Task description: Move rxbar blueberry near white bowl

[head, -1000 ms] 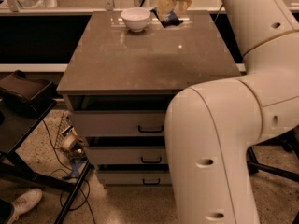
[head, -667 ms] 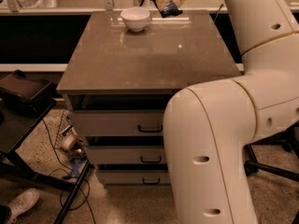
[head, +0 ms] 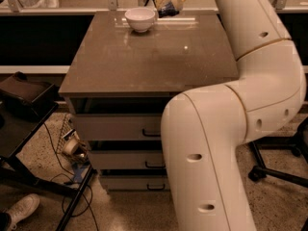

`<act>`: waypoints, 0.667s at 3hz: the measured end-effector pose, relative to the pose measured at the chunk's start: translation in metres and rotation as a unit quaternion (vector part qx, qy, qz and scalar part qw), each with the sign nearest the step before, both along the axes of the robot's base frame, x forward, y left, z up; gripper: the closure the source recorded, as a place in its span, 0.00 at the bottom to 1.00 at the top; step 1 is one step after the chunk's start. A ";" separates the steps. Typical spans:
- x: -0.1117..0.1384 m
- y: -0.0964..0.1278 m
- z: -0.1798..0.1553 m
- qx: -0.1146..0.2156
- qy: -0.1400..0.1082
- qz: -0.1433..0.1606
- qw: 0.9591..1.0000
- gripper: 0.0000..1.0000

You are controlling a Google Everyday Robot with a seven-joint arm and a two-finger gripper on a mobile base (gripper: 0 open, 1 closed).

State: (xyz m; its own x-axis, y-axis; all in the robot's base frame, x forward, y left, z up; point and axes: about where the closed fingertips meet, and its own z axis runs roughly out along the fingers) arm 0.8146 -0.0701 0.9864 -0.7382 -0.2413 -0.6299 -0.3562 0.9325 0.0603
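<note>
The white bowl (head: 140,19) stands at the far edge of the brown table top (head: 149,57), left of centre. My gripper (head: 168,0) is at the top edge of the view, just right of the bowl and above the table's far edge. It is shut on the rxbar blueberry (head: 169,9), a dark blue wrapper that hangs below the fingers, off the table. The upper part of the gripper is cut off by the frame. My white arm (head: 250,81) fills the right side.
The table is a drawer cabinet with three drawers (head: 125,129). A counter rail (head: 72,4) runs behind it. A dark stand (head: 24,95) and cables (head: 72,148) are on the floor at left, a chair base (head: 279,167) at right.
My gripper has carried the bar mostly level, shifting slightly left toward the bowl. The bowl has not moved.
</note>
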 end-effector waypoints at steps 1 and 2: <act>0.058 0.002 -0.026 -0.015 -0.049 -0.053 0.997 1.00; 0.103 -0.029 -0.065 -0.066 -0.082 -0.126 0.986 1.00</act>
State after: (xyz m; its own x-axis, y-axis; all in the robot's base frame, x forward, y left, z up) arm 0.9175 -0.0992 0.9216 -0.6758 -0.1506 -0.7215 -0.1068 0.9886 -0.1064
